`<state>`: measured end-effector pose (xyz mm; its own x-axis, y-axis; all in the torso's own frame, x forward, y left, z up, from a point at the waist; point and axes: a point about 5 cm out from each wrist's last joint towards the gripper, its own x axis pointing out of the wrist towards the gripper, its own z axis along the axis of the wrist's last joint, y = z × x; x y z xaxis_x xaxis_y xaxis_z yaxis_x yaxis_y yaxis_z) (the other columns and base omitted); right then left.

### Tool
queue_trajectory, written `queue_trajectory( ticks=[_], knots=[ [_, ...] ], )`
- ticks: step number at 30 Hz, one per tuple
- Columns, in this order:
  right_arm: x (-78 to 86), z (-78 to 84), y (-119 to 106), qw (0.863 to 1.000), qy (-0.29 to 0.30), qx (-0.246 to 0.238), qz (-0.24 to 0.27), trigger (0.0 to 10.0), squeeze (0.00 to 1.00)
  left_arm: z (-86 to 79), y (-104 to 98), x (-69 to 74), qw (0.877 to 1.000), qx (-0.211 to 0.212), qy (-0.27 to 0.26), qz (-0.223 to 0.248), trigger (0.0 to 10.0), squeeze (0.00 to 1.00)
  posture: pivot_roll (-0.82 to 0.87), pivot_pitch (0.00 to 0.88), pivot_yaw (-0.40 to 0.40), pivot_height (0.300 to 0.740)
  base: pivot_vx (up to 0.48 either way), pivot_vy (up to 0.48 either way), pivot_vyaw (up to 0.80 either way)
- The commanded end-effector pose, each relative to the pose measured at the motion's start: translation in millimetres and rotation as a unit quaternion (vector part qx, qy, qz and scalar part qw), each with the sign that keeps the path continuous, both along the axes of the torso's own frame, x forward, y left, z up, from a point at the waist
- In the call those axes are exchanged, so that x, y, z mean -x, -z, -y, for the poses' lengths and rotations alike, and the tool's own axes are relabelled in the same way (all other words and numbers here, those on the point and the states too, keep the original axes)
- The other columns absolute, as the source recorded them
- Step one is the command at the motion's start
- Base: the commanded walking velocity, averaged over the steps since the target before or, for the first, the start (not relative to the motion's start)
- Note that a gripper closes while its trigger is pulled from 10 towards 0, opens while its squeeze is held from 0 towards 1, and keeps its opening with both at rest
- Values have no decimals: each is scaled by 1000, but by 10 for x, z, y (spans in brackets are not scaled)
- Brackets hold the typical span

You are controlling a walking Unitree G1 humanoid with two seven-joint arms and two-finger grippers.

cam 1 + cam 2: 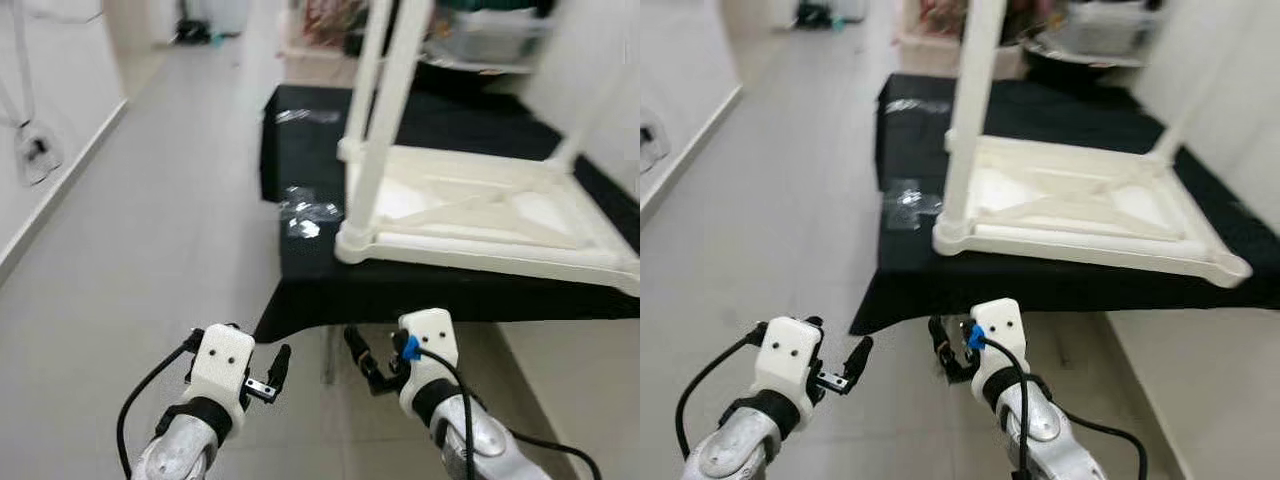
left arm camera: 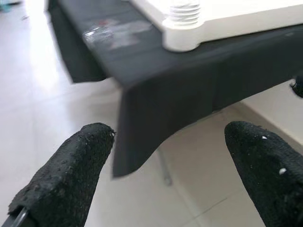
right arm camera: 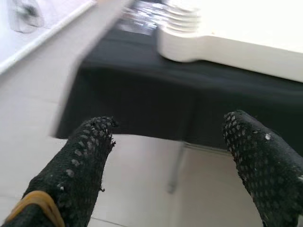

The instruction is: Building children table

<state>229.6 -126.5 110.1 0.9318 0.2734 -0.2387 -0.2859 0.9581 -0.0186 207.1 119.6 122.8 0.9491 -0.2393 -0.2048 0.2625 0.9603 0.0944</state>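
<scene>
A white children's table [image 1: 480, 215] lies upside down on a black-clothed table [image 1: 400, 290]. One white leg [image 1: 385, 110] stands up from its near-left corner, screwed into a ribbed socket [image 2: 183, 10]. Another leg [image 1: 592, 110] rises at the far right. My left gripper [image 2: 165, 156] hangs about level with the black-clothed table top in front of the cloth's edge, fingers wide apart and holding nothing. Beside it, my right gripper [image 3: 170, 151] is also open and empty, facing the same corner [image 3: 182, 42] of the white table.
Strips of clear tape are stuck to the black cloth left of the white table, another [image 1: 305, 116] farther back. Grey tiled floor [image 1: 160, 230] runs along the left to a white wall with a cable fitting [image 1: 35, 150]. Storage boxes and tubs stand behind.
</scene>
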Motion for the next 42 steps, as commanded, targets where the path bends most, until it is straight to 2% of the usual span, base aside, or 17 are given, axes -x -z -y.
queue_trajectory(
  ticks=[1, 6, 16, 22, 24, 26, 32, 37, 42],
  knots=[
    [-49, -5, 12, 1000, -2, 1, 6, 10000, 0, 1, 85, 5, 1000, -3, -6, -14, 10000, 0, 85, 0, -94, 740, 0, -315, 0],
    [-113, 11, 67, 1000, 7, -7, -5, 10000, 0, -25, 161, -42, 999, 11, -16, -27, 10000, 0, 88, 0, -99, 740, 0, -406, 0],
    [-196, 105, 138, 998, 60, -24, -13, 10000, 0, -47, 233, -100, 1000, -3, -18, -26, 10000, 0, 93, 0, -93, 740, 0, -433, 0],
    [-242, 176, 167, 995, 89, -47, -21, 10000, 0, -172, 255, -126, 997, 19, -64, -28, 10000, 0, 101, 0, -93, 740, 0, -137, 0],
    [-287, 205, 136, 994, 97, -46, -9, 10000, 0, -219, 244, -139, 996, 25, -78, -22, 10000, 0, 103, 0, -91, 740, 0, 0, 0],
    [-293, 208, 134, 994, 98, -46, -8, 10000, 0, -223, 244, -141, 996, 25, -78, -21, 10000, 0, 103, 0, -91, 740, 0, 0, 0],
    [-185, -3, 127, 999, 3, -35, 0, 10000, 0, -190, 189, -87, 997, 24, -76, -2, 10000, 0, 103, 0, -91, 740, 0, 0, 0],
    [-167, -6, 143, 999, -8, -36, -7, 10000, 0, -171, 167, -60, 997, 20, -74, 0, 10000, 0, 99, 0, -93, 740, 0, 0, 0],
    [-219, 37, 204, 998, 16, -55, -28, 10000, 0, -132, 210, -59, 997, 26, -67, -10, 10000, 0, 98, 0, -97, 740, -228, 0, 0]
  ],
)
